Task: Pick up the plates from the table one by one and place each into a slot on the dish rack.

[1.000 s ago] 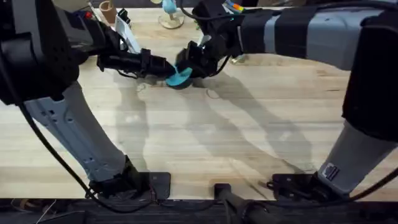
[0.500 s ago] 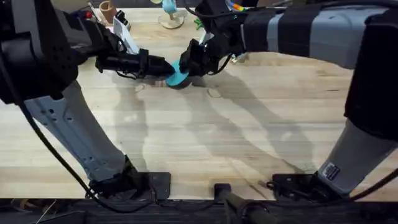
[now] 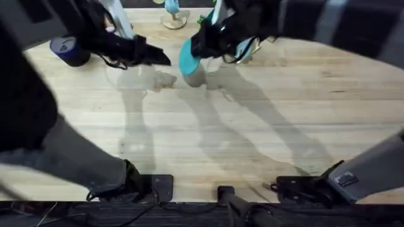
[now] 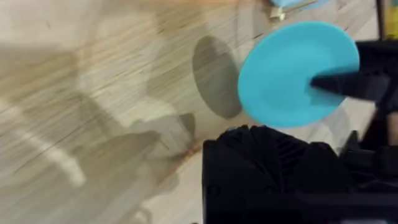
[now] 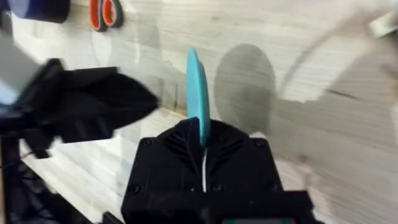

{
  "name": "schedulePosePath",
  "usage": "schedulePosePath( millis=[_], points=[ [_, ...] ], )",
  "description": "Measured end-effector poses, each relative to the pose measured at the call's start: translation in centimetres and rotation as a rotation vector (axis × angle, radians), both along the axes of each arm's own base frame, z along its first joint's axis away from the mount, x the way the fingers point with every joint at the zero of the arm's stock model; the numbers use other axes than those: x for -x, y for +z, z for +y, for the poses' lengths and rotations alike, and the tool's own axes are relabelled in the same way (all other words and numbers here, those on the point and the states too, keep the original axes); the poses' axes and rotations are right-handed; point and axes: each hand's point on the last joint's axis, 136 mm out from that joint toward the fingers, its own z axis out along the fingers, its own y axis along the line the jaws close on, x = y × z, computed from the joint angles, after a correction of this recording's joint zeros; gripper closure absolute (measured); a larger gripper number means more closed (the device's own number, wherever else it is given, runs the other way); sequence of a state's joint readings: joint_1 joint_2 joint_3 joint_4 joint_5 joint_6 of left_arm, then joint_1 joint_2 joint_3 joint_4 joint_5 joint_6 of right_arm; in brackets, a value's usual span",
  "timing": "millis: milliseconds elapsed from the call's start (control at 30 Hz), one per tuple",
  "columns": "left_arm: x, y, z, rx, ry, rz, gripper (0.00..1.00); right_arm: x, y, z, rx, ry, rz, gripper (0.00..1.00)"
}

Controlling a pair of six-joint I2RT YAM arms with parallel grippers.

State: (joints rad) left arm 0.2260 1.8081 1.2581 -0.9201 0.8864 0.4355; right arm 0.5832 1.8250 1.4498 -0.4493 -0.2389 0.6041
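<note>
- The turquoise plate (image 3: 187,55) is up off the tabletop (image 3: 265,126), standing on edge and clamped in the right gripper (image 3: 201,48), whose two fingers are closed on its rim; in the right wrist view the plate (image 5: 198,99) shows edge-on, rising from between the fingers.
- Its round shadow (image 3: 194,77) lies on the tabletop just below the plate.
- The left gripper (image 3: 158,58) hovers just beside the plate, on the side away from the right gripper, and is not touching it; its fingers are closed.
- In the left wrist view the plate's flat face (image 4: 292,71) shows whole, with one black finger of the right gripper (image 4: 348,84) across its edge.
- A blue tape roll (image 3: 68,50) sits well apart from the plate, beyond the left gripper.
- A small pale stand (image 3: 172,20) rests at the tabletop's far edge, behind the plate.
</note>
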Motion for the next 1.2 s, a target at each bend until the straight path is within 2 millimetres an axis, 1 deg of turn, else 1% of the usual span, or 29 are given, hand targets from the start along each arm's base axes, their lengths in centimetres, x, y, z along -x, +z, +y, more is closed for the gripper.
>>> schedulePosePath(
  millis=[100,200,300,367,500,600,800,933,967,1033,1067,1133,1167,1200],
  points=[
    [0.7,3.2,0.4,-0.068,0.005,-0.085,0.961,0.2,2.3,-1.6,0.023,0.028,-0.06,0.972],
    [1.8,6.1,0.3,-0.144,0.001,-0.163,0.962,0.7,4.4,-3.3,0.054,0.066,-0.122,0.971],
    [3.2,8.4,-0.6,-0.225,-0.025,-0.232,0.962,1.4,6.4,-4.9,0.083,0.104,-0.181,0.971],
    [4.4,9.6,-1.6,-0.283,-0.054,-0.272,0.962,1.9,7.5,-6.3,0.109,0.124,-0.21,0.971],
    [6.9,11.4,-3.6,-0.388,-0.102,-0.328,0.962,3.5,8.1,-9.8,0.201,0.173,-0.193,0.971],
    [8.5,12.5,-4.3,-0.458,-0.106,-0.363,0.962,3.8,9.0,-11.8,0.265,0.217,-0.196,0.971],
    [11.4,14.4,-5.2,-0.533,-0.094,-0.424,0.963,3.0,12.1,-15.1,0.419,0.285,-0.304,0.971],
    [13.0,14.9,-5.4,-0.556,-0.089,-0.436,0.959,2.3,13.2,-16.1,0.493,0.33,-0.373,0.971],
    [13.2,15.0,-5.3,-0.564,-0.088,-0.438,0.916,2.2,13.3,-16.2,0.506,0.342,-0.387,0.971],
    [13.3,15.0,-5.1,-0.572,-0.079,-0.437,0.613,1.9,13.4,-16.3,0.532,0.37,-0.411,0.971],
    [13.2,15.0,-5.0,-0.58,-0.071,-0.435,0.443,1.8,13.5,-16.4,0.546,0.382,-0.422,0.971],
    [13.1,14.9,-4.8,-0.587,-0.064,-0.429,0.133,1.5,13.7,-16.6,0.574,0.401,-0.449,0.971],
    [13.1,14.8,-4.8,-0.587,-0.057,-0.424,0.039,1.2,13.9,-16.6,0.588,0.407,-0.468,0.971],
    [13.1,14.8,-4.8,-0.588,-0.056,-0.424,0.017,0.9,14.1,-16.7,0.6,0.41,-0.487,0.971]
  ],
)
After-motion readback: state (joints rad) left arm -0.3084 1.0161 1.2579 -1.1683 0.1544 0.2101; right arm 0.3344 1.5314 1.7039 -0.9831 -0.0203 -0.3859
